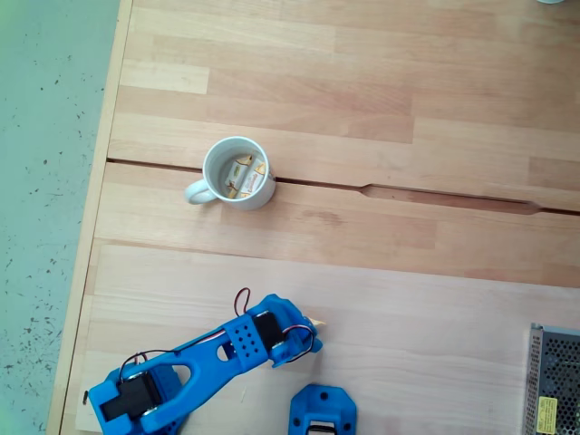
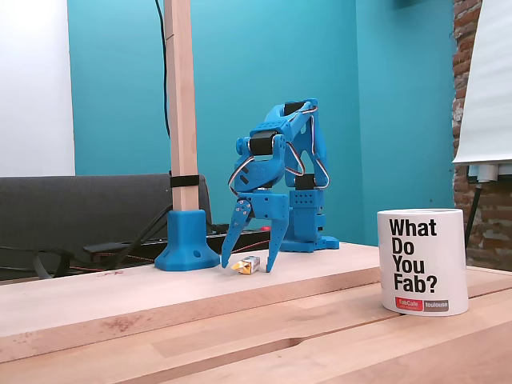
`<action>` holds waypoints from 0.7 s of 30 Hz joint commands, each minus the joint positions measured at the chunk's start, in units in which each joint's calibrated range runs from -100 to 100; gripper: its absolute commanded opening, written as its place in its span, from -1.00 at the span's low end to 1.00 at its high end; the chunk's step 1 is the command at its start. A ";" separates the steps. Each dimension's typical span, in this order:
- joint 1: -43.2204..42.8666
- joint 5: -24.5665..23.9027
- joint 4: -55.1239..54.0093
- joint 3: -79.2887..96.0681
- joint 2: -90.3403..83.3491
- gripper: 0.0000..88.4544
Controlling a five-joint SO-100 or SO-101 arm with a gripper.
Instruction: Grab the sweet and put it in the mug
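My fingers (image 2: 248, 264) stand spread apart, tips down on the wooden worktop (image 2: 120, 308), straddling the sweet (image 2: 246, 264), which lies flat between them and ungripped. In the fixed view from above, the white mug (image 1: 237, 172) sits well apart from my blue arm (image 1: 208, 358), handle to the left, with wrapped sweets (image 1: 245, 175) inside.

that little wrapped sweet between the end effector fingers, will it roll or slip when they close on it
The sweet lies flat on the table between the open end effector tips. It looks small and oblong, so it is probably very light and may skid or twist rather than roll. Its wrapper looks smooth, so the fingers could slip; the twisted ends would likely crumple.
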 commanded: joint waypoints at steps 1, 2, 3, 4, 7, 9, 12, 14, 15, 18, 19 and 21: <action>-0.38 -0.05 -0.82 -0.37 -0.51 -0.29; -0.38 -0.05 -0.82 -0.28 -0.51 -0.29; -0.38 -0.10 -0.74 -0.28 -0.51 -0.29; -0.38 -0.10 -0.50 -0.28 -0.51 -0.29; -0.38 -0.10 -0.33 0.17 -0.51 -0.31; -0.38 -0.10 -0.33 0.61 -0.77 -0.32; -0.23 -0.10 -0.33 1.24 -1.11 -0.32; -0.38 -0.10 -0.25 1.33 -1.28 -0.32; -0.45 -0.10 -0.25 1.33 -1.28 -0.32; -0.52 -0.10 -0.25 1.42 -1.28 -0.33; -0.52 -0.10 -0.17 1.42 -1.20 -0.34; -0.52 -0.10 0.39 1.51 -1.20 -0.41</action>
